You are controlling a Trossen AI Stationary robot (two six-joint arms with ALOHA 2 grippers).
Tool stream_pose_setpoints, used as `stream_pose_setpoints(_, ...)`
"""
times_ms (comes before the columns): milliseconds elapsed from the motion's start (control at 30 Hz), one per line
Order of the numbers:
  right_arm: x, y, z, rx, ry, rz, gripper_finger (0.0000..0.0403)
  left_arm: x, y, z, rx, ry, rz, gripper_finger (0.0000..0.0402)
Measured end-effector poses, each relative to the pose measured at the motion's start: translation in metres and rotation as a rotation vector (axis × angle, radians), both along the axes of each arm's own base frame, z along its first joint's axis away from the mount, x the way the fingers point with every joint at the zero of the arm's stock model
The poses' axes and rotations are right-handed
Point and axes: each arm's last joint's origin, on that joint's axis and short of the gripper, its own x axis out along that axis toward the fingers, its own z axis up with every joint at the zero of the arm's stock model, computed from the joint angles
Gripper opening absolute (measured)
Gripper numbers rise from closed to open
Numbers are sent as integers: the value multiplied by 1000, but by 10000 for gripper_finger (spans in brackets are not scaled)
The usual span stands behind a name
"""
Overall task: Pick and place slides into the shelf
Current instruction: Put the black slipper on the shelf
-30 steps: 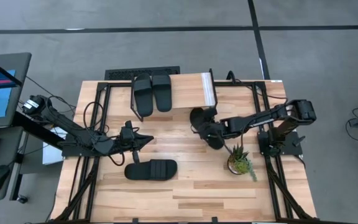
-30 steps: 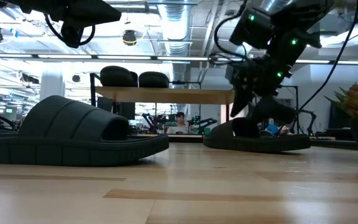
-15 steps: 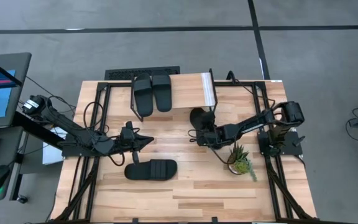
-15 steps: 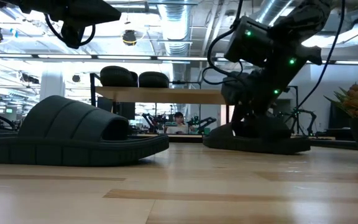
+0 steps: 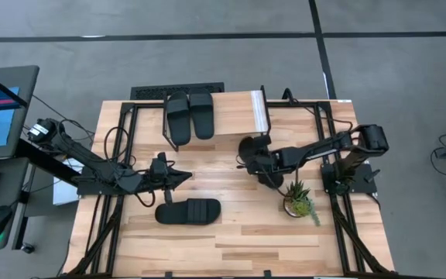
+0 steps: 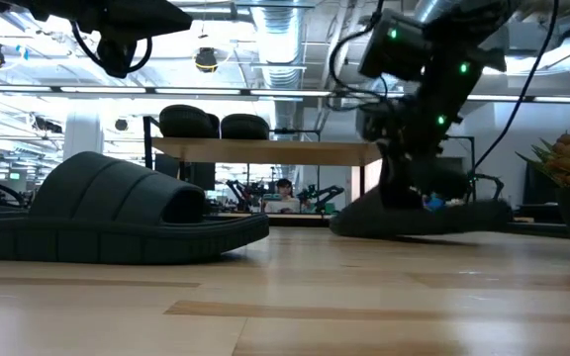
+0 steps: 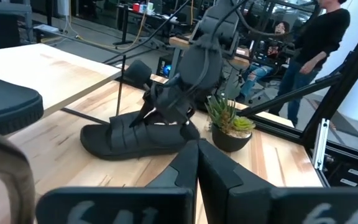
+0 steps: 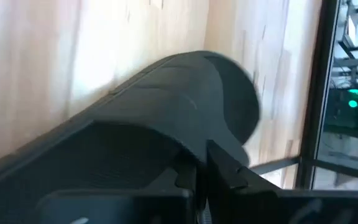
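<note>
Black rubbery slides are spread over the light wood table point(image 5: 231, 240). Two of them point(image 5: 190, 114) sit side by side on the plank top of the shelf point(image 5: 235, 112), which stands at the table's far edge, its white strip point(image 5: 259, 111) on the end toward the right arm's side. In the low view that pair point(image 6: 211, 123) shows as two rounded humps on the plank point(image 6: 265, 151). A third slide point(image 5: 188, 211) lies flat on the table toward the near edge, left of the middle, lengthwise along that edge; in the low view it fills the foreground point(image 6: 117, 213).

Just off the shelf's right end, the fourth slide point(image 5: 254, 159) is under the right gripper point(image 5: 260, 160). Its fingers are pinched together on the slide's wide strap, as the right wrist view shows, where the ribbed strap point(image 8: 185, 99) sits right against the closed fingertips point(image 8: 199, 167). In the low view the slide's sole point(image 6: 419, 218) looks slightly tilted, its one end a little off the table; how far it is lifted cannot be told. The left wrist view shows the same grip from across the table point(image 7: 138, 134).

Hanging above the table near its left edge is the left gripper point(image 5: 183, 176), clear of the near slide, fingers pressed together on nothing point(image 7: 197, 163).

Beside the right gripper, toward the table's near right, stands a small potted succulent point(image 5: 299, 200). Beyond the table, the left wrist view shows a person in a dark top point(image 7: 319, 37).
</note>
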Motion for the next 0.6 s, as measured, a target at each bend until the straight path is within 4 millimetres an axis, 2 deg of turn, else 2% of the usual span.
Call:
stream_pose_setpoints(267, -5, 14, 34, 115, -82, 88, 2, -2, -5, 1, -28, -15, -9, 0)
stream_pose_setpoints(600, -23, 45, 68, 180, -179, 232, 1, -8, -11, 1, -76, -42, 91, 0)
